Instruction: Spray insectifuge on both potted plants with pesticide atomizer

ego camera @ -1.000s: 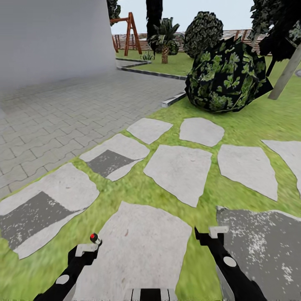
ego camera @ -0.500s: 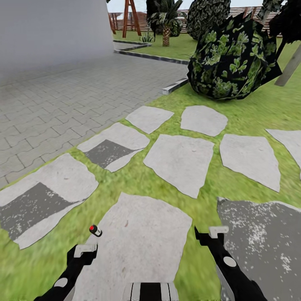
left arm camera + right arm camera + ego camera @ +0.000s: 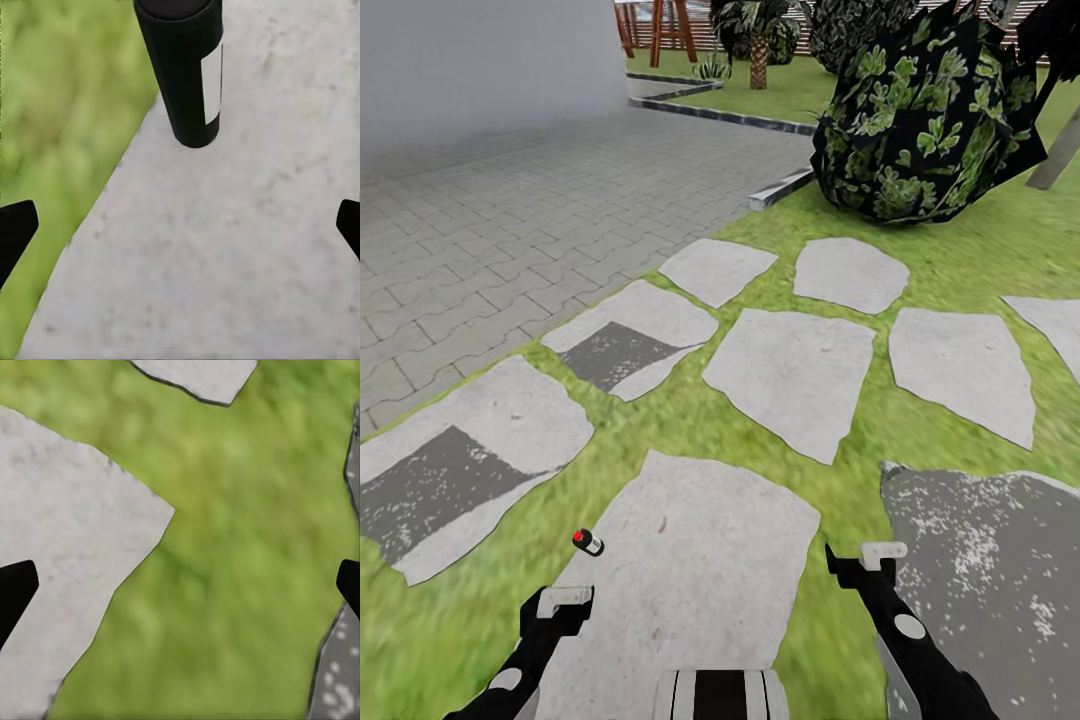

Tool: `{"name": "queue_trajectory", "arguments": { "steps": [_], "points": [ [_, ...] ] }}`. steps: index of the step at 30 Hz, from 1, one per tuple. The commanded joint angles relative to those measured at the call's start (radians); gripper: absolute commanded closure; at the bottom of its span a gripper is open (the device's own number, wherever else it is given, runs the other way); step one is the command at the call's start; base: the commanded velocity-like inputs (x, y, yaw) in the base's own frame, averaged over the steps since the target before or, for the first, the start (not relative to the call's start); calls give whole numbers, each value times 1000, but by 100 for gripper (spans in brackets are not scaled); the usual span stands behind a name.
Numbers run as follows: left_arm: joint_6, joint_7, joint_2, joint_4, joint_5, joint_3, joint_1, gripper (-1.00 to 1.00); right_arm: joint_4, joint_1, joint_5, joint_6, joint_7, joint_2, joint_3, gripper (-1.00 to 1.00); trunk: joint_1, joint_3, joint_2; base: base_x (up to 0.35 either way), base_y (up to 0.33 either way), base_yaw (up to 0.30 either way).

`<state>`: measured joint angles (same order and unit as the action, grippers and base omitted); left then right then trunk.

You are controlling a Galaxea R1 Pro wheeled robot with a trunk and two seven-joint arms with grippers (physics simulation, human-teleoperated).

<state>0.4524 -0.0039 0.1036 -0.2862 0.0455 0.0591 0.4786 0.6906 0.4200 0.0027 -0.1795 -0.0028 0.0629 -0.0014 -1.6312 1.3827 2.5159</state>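
Pesticide atomizer (image 3: 186, 71): white label in left wrist view.

dark atomizer (image 3: 184, 71), white label, seemingly red tip; pale grey stepping stones (image 3: 790, 375).

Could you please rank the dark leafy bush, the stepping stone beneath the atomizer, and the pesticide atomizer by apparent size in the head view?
1. Stepping stone, though its nearness inflates it
2. Dark leafy bush
3. Pesticide atomizer
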Motion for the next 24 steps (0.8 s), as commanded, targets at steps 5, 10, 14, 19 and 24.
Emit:
{"name": "queue_trajectory", "arguments": {
  "steps": [5,10,14,19,24],
  "points": [
    [6,4,-1,1,5,5,1,-100,0,0,0,-3,0,0,0,-100,0,1,0,178,27,0],
    [6,6,-1,1,5,5,0,-100,0,0,0,-3,0,0,0,-100,0,1,0,75,15,0],
    [6,7,-1,1,5,5,1,-100,0,0,0,-3,0,0,0,-100,0,1,0,49,1,0],
    [5,7,-2,1,5,6,1,-100,0,0,0,-3,0,0,0,-100,0,1,0,231,0,0],
    [6,7,-1,1,5,7,1,-100,0,0,0,-3,0,0,0,-100,0,1,0,101,0,0]
  ]
}}
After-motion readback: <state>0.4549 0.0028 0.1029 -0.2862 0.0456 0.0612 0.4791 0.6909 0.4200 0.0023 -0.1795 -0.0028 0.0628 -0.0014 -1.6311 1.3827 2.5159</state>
